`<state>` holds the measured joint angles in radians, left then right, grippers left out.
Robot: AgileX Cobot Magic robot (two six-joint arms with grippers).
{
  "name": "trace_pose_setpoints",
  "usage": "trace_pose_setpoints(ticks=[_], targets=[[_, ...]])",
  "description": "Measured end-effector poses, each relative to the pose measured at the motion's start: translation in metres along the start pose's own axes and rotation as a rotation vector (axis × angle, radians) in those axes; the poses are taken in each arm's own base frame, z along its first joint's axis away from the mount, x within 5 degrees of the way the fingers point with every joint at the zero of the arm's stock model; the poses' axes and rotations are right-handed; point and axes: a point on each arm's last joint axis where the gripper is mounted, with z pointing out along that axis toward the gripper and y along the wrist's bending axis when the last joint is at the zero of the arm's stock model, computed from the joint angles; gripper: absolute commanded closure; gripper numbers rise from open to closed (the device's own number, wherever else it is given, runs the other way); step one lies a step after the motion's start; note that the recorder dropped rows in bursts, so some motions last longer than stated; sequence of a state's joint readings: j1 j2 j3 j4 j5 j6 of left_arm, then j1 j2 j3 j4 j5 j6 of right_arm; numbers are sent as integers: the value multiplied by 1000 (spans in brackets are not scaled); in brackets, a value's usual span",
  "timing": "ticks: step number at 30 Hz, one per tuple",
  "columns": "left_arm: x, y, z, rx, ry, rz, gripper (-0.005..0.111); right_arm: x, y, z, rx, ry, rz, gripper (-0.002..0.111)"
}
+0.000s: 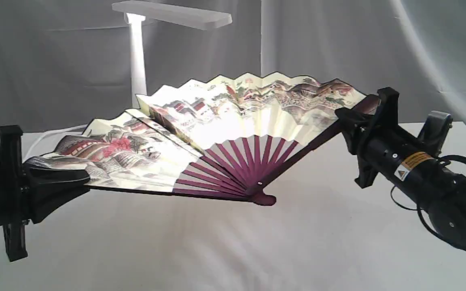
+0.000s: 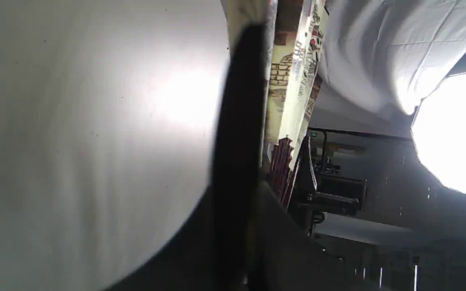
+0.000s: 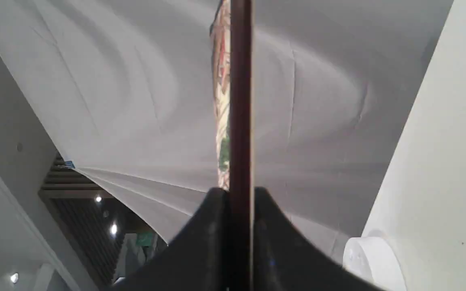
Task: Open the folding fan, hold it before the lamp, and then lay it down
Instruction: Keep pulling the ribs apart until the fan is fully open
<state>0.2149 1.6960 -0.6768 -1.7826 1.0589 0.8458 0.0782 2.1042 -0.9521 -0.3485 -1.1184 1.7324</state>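
The folding fan is spread wide above the white table, its painted cream leaf facing the exterior camera and its maroon pivot low in the middle. My left gripper is shut on the fan's left outer guard. My right gripper is shut on the right guard, which shows as a dark maroon strip between the black fingers. The fan's painted edge runs beside the left finger. Behind the fan stands the white lamp, its bar head above the fan's left half.
The table is smooth, bare and white, and a grey-white cloth backdrop hangs behind. A white cord lies at the back left near the lamp. A round white object shows in the right wrist view.
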Motion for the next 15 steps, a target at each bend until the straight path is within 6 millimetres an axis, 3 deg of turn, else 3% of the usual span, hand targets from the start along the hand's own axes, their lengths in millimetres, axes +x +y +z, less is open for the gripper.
trace_pose_setpoints(ticks=[15], targets=[[2, -4, -2, 10, 0, -30, 107, -6, 4, 0, -46, -73, 35, 108]])
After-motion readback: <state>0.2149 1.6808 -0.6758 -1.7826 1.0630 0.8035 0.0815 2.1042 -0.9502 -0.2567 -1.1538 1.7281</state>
